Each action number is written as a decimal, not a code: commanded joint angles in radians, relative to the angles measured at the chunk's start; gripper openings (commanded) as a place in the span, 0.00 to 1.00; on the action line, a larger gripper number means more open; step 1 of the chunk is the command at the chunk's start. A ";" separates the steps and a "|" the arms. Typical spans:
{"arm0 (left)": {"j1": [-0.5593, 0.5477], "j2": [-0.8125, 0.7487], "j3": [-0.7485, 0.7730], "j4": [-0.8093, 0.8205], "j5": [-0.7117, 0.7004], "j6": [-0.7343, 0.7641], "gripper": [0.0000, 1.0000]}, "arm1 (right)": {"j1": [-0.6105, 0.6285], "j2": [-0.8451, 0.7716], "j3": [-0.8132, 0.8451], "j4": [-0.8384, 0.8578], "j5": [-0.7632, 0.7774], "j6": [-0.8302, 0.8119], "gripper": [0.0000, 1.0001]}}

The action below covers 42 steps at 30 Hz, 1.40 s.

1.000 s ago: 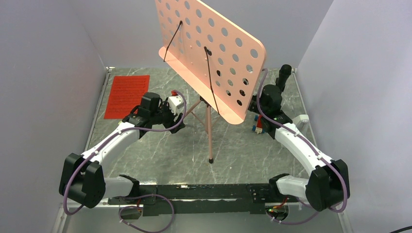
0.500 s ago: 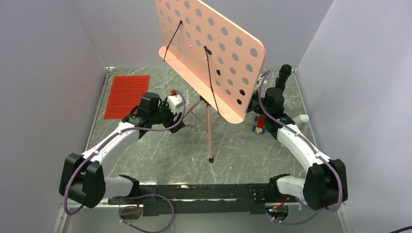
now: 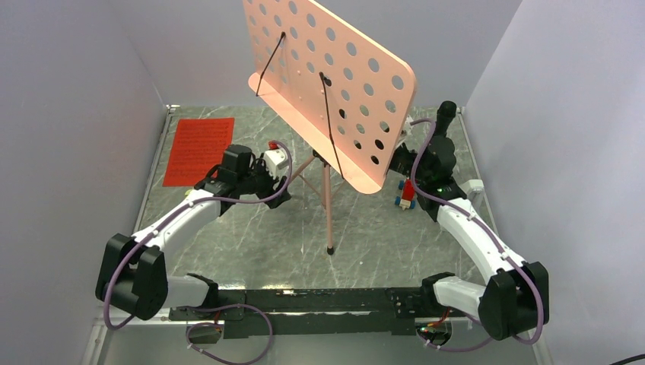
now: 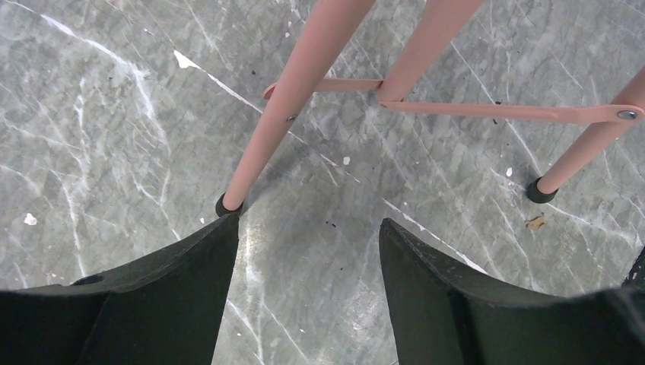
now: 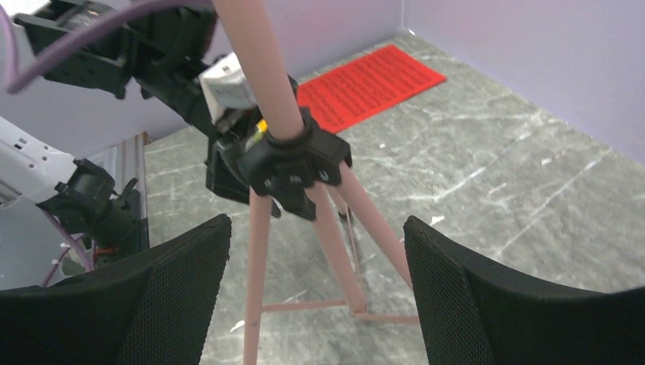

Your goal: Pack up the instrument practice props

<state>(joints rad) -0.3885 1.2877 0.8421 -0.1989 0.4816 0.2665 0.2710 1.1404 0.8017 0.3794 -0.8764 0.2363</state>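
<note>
Music stand point(image 3: 335, 84): upright, leg hub point(image 5: 293, 156) dead ahead of right gripper point(image 5: 316, 226), wide, empty | left gripper point(image 4: 308, 228): wide, a stand foot point(image 4: 225, 205) just ahead | sheet music: beyond the hub | we judge stand grasp pending; next, we close on the hub.

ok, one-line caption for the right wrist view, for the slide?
Right hand open, facing the pole of the pink music stand; red sheet music lies flat on the table behind.

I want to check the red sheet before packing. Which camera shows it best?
The top camera: almost the whole red sheet lies flat, seen from above. The right wrist camera shows it far off, slanted. The left wrist camera misses it.
</note>
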 commanded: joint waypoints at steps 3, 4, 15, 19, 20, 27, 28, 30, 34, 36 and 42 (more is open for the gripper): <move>-0.017 0.037 0.082 0.063 0.028 -0.032 0.72 | 0.057 0.030 0.115 0.142 0.002 0.058 0.86; -0.019 0.047 0.095 0.074 0.024 -0.041 0.72 | 0.068 0.042 0.128 0.151 0.007 0.065 0.86; -0.026 0.124 0.197 0.137 0.020 -0.100 0.72 | 0.134 0.114 0.204 0.161 0.036 0.059 0.88; -0.026 0.130 0.197 0.148 0.026 -0.110 0.72 | 0.135 0.110 0.190 0.114 0.073 -0.007 0.87; -0.026 0.132 0.196 0.150 0.028 -0.112 0.72 | 0.134 0.108 0.186 0.113 0.077 -0.009 0.86; -0.025 0.152 0.203 0.165 0.060 -0.132 0.70 | 0.141 0.126 0.202 0.124 0.071 0.006 0.84; -0.025 0.155 0.204 0.168 0.065 -0.135 0.70 | 0.141 0.128 0.206 0.124 0.071 0.006 0.84; -0.026 0.162 0.211 0.170 0.077 -0.138 0.70 | 0.142 0.135 0.213 0.120 0.072 0.004 0.83; -0.033 0.175 0.221 0.163 0.106 -0.132 0.69 | 0.143 0.137 0.217 0.119 0.089 0.007 0.82; -0.037 0.180 0.222 0.168 0.113 -0.139 0.69 | 0.143 0.139 0.220 0.122 0.096 0.013 0.81; -0.044 0.196 0.231 0.171 0.125 -0.146 0.67 | 0.144 0.156 0.240 0.125 0.102 0.031 0.79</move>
<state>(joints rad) -0.4240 1.4765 1.0290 -0.0666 0.5640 0.1356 0.4095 1.2850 0.9867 0.4641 -0.7879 0.2535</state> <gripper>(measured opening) 0.678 0.799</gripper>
